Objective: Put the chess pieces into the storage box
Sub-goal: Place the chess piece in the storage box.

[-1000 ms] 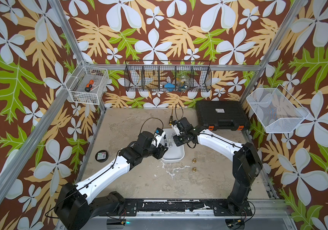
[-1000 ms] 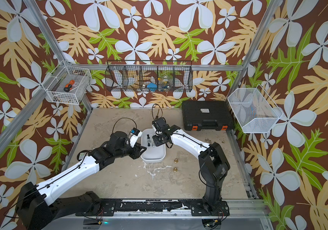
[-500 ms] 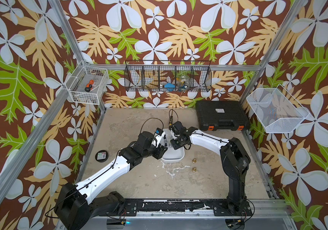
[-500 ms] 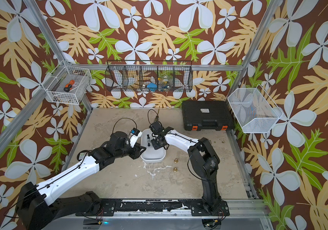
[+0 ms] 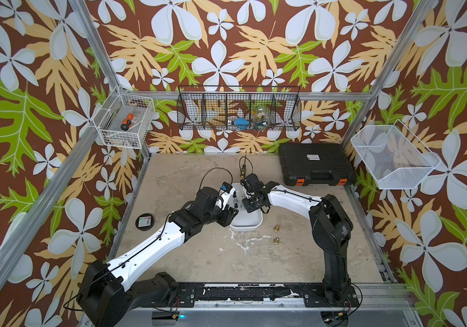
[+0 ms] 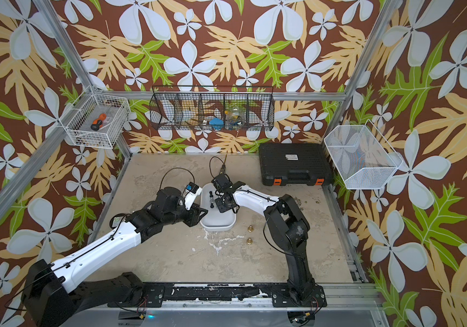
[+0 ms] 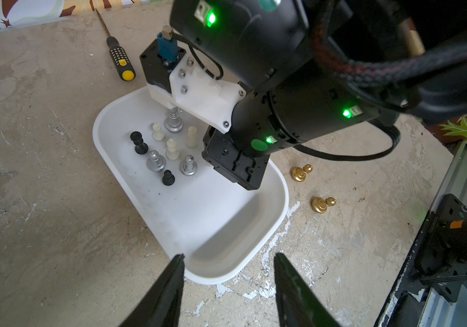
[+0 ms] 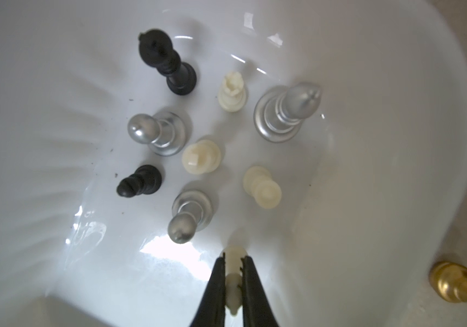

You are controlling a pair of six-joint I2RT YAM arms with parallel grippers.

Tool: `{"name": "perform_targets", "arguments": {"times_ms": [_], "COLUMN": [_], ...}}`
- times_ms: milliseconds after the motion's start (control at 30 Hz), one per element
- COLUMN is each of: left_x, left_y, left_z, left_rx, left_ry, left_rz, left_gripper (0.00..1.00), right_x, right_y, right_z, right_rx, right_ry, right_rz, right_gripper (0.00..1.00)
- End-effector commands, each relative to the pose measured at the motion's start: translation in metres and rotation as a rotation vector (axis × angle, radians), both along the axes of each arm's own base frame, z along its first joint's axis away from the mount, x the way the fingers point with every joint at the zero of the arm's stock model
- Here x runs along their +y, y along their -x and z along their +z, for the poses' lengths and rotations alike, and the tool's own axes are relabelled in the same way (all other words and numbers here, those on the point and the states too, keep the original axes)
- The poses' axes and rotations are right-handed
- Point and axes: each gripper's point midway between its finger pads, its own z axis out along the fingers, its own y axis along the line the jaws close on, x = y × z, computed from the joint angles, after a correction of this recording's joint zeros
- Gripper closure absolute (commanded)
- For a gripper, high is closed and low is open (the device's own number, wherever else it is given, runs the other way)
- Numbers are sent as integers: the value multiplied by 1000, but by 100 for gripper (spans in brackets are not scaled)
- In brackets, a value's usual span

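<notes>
While the right gripper (image 8: pixel 233 256) is lowered inside the storage box (image 8: pixel 368 147), its jaws are seen pressed together on a small cream piece (image 8: pixel 233 279), which is pinched between the two black fingertips. Whether that piece touches the white floor of the box cannot be told.

Eight other chess pieces (image 8: pixel 201 155) are seen standing upright in the far half of the box, close together but apart from one another. They are counted as two black, three silver and three cream. The tall silver one (image 8: pixel 286 110) is placed nearest the far wall. A silver pawn (image 8: pixel 189 215) is found nearest the pinched piece. The near half of the box (image 7: pixel 212 220) is seen bare.

The left gripper (image 7: pixel 229 255) is held above the near end of the box, with its jaws spread apart and nothing between them.

Two gold pieces (image 7: pixel 300 172) (image 7: pixel 323 203) are left on the table (image 7: pixel 42 184), just beside the right-hand long wall of the box and not touching it. They are set near each other and appear upright in both top views (image 5: pixel 276 228) (image 6: pixel 250 228).

A yellow-tipped screwdriver (image 7: pixel 120 58) is laid flat on the table beyond the far end of the box. A black case (image 5: pixel 316 164) with orange latches is seen in the far right corner, well apart from the box (image 5: pixel 248 222).
</notes>
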Motion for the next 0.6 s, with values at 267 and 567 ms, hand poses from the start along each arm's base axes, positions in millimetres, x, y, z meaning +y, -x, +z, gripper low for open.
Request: {"name": "perform_targets", "arguments": {"times_ms": [267,567], "left_x": [1,1], "left_y": [-1,-1], "left_z": [-1,-1], "left_rx": [-5,-4], "left_ry": [-5,-8], "left_rz": [1,0], "left_gripper": [47,47], "right_x": [0,0], "right_y": [-7,-7], "right_z": [-4,2], "right_rx": [-27,-39], "right_ry": [5,-4], "right_rz": [-22,-26], "right_gripper": [91,82]}}
